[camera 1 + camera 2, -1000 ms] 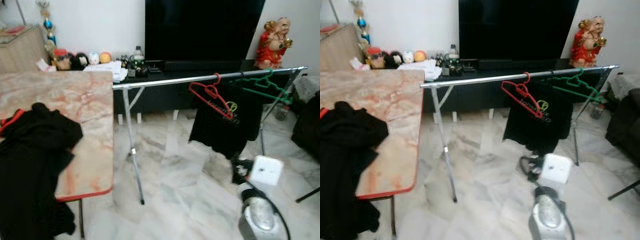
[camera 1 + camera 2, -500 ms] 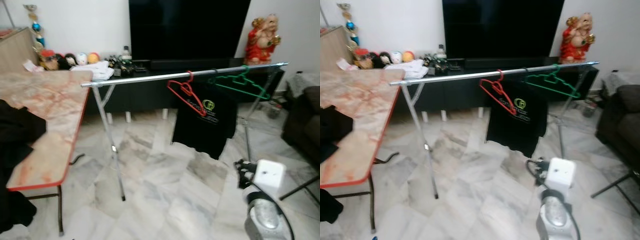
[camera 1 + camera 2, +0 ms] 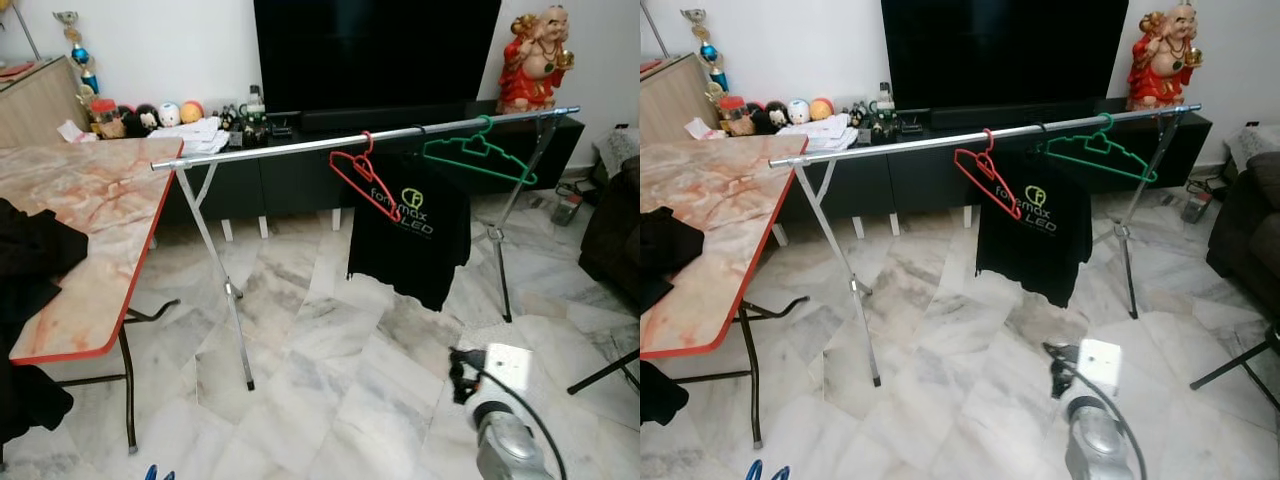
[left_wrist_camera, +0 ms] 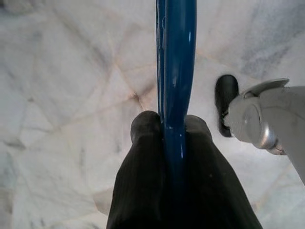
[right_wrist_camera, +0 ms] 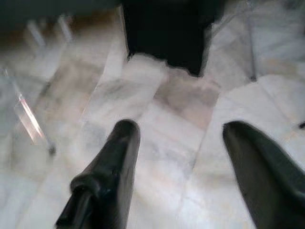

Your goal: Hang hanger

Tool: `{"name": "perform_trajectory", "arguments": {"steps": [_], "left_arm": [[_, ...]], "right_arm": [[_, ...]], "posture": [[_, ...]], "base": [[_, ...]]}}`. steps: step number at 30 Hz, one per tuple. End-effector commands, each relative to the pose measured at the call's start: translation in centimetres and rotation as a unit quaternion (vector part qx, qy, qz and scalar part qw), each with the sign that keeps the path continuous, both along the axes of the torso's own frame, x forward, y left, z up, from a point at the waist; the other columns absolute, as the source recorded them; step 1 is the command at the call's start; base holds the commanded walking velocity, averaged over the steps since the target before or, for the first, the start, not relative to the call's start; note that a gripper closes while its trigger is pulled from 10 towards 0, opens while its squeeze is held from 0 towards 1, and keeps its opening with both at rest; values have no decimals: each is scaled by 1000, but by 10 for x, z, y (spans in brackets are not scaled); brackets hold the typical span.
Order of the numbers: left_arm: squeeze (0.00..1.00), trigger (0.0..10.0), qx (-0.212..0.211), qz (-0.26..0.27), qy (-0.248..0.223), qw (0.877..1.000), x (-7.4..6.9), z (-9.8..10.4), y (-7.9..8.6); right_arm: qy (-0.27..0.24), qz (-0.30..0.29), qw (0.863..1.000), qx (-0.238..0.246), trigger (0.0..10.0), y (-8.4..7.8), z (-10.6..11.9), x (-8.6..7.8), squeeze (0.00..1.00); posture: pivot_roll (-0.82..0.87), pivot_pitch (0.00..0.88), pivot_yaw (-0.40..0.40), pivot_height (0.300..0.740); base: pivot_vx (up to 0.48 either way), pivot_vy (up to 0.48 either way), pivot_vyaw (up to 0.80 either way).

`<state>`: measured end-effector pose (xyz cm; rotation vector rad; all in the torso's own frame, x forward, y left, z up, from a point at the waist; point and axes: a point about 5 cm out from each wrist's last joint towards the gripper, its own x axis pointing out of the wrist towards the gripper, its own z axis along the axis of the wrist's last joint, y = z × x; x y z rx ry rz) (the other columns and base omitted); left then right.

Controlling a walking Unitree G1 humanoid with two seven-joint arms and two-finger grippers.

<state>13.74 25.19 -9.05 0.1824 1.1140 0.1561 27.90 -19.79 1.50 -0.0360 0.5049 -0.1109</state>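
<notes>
Left gripper (image 4: 172, 125) was clamped on a blue hanger (image 4: 176, 71), its two fingers pressed against either side of the plastic, held low over the marble floor (image 3: 330, 390) — blue tips just visible at the lower edge of the left eye view. Right gripper (image 5: 183, 143) had its fingers spread wide, holding nothing. The silver rail (image 3: 300, 146) ahead carried a red hanger (image 3: 358, 177), a green hanger (image 3: 477, 155) and a black T-shirt (image 3: 412, 240) — well apart from the blue one.
</notes>
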Motion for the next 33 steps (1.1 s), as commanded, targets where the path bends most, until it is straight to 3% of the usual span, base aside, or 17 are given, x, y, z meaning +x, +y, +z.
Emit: {"name": "perform_trajectory", "arguments": {"steps": [1, 5, 6, 7, 8, 10, 13, 16, 19, 23, 25, 26, 28, 29, 30, 32, 33], "left_arm": [[0, 10000, 19, -12, -22, 999, 8, 5, 4], [0, 10000, 31, -29, -44, 998, 17, 9, 5], [0, 10000, 32, -45, -86, 995, 42, 20, 1], [0, 10000, 31, -73, -148, 986, 79, 39, -6], [0, 10000, 31, -73, -148, 986, 79, 39, -6], [0, 10000, 26, -110, -187, 976, 103, 55, -13], [0, 10000, 11, -181, -209, 961, 124, 69, -28], [0, 10000, -9, -224, -223, 949, 142, 83, -36], [0, 10000, -28, -263, -218, 939, 150, 90, -41], [0, 10000, -72, -357, -195, 910, 160, 102, -55], [0, 10000, -63, -417, -178, 889, 163, 108, -59], [0, 10000, -61, -449, -162, 877, 164, 110, -60], [0, 10000, -57, -462, -141, 874, 165, 112, -58], [0, 10000, -72, -497, -115, 857, 164, 116, -58], [0, 10000, -77, -509, -113, 850, 165, 118, -59], [0, 10000, -84, -517, -113, 844, 167, 123, -59], [0, 10000, -95, -544, -107, 827, 167, 128, -65]], "right_arm": [[21, 27, 999, -19, 10000, 2, -9, -1, 0], [53, 28, 998, -34, 10000, -1, -21, -4, 0], [50, 29, 998, -33, 10000, -1, -20, -3, 0], [42, 38, 998, -41, 10000, -1, -19, 1, 0], [42, 38, 998, -41, 10000, -1, -19, 1, 0], [24, 40, 998, -40, 10000, -3, -13, 8, 0], [3, 34, 999, -37, 10000, -5, -7, 13, 0], [-5, 39, 998, -40, 10000, -6, -4, 16, 0], [-23, 51, 998, -34, 10000, -5, 3, 22, 0], [-46, 140, 989, -28, 10000, 4, 19, 36, 0], [-41, 223, 973, -40, 10000, 10, 23, 36, 0], [-33, 284, 957, -52, 10000, 14, 24, 35, 0], [-31, 322, 944, -62, 10000, 14, 26, 34, 0], [-21, 364, 929, -59, 10000, 12, 28, 32, 0], [-17, 385, 921, -59, 10000, 11, 29, 30, 0], [-6, 446, 893, -68, 10000, 10, 32, 25, 0], [6, 506, 860, -67, 10000, 8, 35, 17, 0]], "posture": [[4, 0, 59, 740], [25, 0, 60, 740], [21, 0, 70, 740], [4, 0, 84, 740], [4, 0, 84, 740], [6, 0, 95, 740], [15, 0, 114, 740], [13, 0, 113, 740], [1, 0, 116, 740], [-23, 0, 123, 740], [-28, 0, 123, 740], [-31, 0, 123, 740], [-34, 0, 121, 740], [-35, 0, 119, 740], [-38, 0, 117, 740], [-41, 0, 116, 740], [-42, 0, 112, 740]], "base": [[0, 0, 0], [0, 0, 0], [0, 0, 0], [0, 0, 0], [0, 0, 0], [0, 0, 0], [0, 0, 0], [0, 0, 0], [0, 0, 0], [0, 0, 0], [0, 0, 0], [0, 0, 0], [0, 0, 0], [0, 0, 0], [0, 0, 0], [0, 0, 0], [0, 0, 0]]}}
